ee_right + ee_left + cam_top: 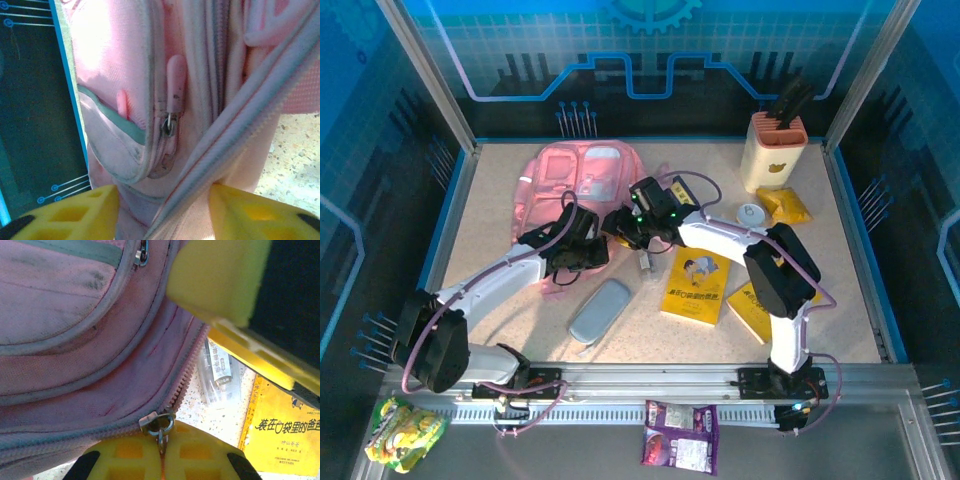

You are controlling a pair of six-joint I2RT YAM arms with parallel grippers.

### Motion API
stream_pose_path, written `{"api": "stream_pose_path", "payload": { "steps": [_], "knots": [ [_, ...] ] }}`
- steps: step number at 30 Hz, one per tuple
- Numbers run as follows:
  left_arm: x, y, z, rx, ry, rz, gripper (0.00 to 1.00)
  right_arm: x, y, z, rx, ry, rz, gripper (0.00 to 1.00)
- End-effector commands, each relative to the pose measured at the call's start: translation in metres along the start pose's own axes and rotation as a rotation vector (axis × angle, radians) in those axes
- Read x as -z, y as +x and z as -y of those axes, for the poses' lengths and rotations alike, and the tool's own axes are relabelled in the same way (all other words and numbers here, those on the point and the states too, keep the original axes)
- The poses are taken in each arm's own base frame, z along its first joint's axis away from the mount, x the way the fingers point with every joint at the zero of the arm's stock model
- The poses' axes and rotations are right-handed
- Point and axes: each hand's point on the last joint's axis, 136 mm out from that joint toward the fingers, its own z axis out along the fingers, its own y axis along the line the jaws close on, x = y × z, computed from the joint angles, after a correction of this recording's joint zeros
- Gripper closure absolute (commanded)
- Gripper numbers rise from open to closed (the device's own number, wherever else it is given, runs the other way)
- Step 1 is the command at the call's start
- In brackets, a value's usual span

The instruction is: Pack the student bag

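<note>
the student bag (582, 170) lies flat on the bench (840, 330), close to the far edge and left of its middle, with its translucent front pockets facing up.

the left gripper (588, 250) sits at the bag's near side. in the left wrist view we see the left gripper (162, 452) with its yellow fingers pressed together and a metal zip pull (159, 424) pinched between them, at the end of a zip track that runs along the bag's pink edge.

the right gripper (618, 224) is at the bag's near right side, just beside the left one. from its wrist camera, the right gripper (162, 205) has its jaws parted, and a fold of pink fabric with a zip edge passes between them. we cannot tell whether the pads press on it.

a clear packet (217, 372) lies on the bench just beside the bag's near edge. a grey-blue pencil case (599, 309) lies nearer the near edge, left of a yellow book (695, 285). a second yellow book (752, 308) is partly under the right arm. a cream knife block (775, 150) stands in the far right corner, with a yellow packet (785, 205) near it.
</note>
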Motion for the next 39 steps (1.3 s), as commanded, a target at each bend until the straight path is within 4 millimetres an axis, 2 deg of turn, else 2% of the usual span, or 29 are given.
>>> {"api": "stream_pose_path", "payload": {
  "steps": [1, 5, 8, 10, 14, 19, 25, 27, 30, 34, 36, 39],
  "knots": [
    [0.016, -0.015, 0.022, -0.043, 0.075, 0.059, 1.0, -0.015, -0.005, 0.005, 0.036, 0.036, 0.036, 0.58],
    [0.019, -0.012, 0.017, -0.045, 0.063, 0.066, 1.0, -0.017, -0.01, 0.01, 0.098, 0.057, 0.085, 0.75],
    [0.02, -0.008, 0.013, -0.045, 0.054, 0.064, 1.0, -0.012, -0.014, 0.003, 0.151, 0.054, 0.103, 0.92],
    [0.021, -0.005, 0.009, -0.048, 0.036, 0.055, 1.0, -0.007, -0.017, -0.005, 0.194, 0.046, 0.122, 0.99],
    [0.025, 0.005, -0.005, -0.045, -0.021, 0.03, 1.0, 0.008, -0.029, -0.014, 0.26, 0.036, 0.148, 1.0],
    [0.032, 0.024, -0.03, -0.027, -0.102, 0.001, 1.0, 0.025, -0.047, -0.017, 0.302, 0.026, 0.128, 1.0],
    [0.041, 0.038, -0.058, 0.007, -0.177, -0.028, 1.0, 0.029, -0.077, -0.009, 0.352, 0.031, 0.089, 1.0],
    [0.043, 0.04, -0.062, 0.01, -0.183, -0.029, 1.0, 0.027, -0.09, -0.003, 0.342, 0.034, 0.077, 1.0],
    [0.042, 0.041, -0.053, 0.018, -0.133, -0.037, 1.0, 0.022, -0.106, 0.001, 0.343, 0.047, 0.057, 1.0],
    [0.033, 0.033, -0.024, 0.048, -0.005, -0.053, 1.0, 0.012, -0.123, 0.004, 0.379, 0.09, 0.07, 1.0],
    [0.027, 0.024, -0.008, 0.056, 0.049, -0.042, 1.0, 0.008, -0.126, 0.002, 0.389, 0.099, 0.059, 0.98],
    [0.02, 0.009, 0.01, 0.042, 0.064, -0.016, 1.0, 0.011, -0.12, -0.006, 0.405, 0.089, 0.034, 0.88]
  ]
}}
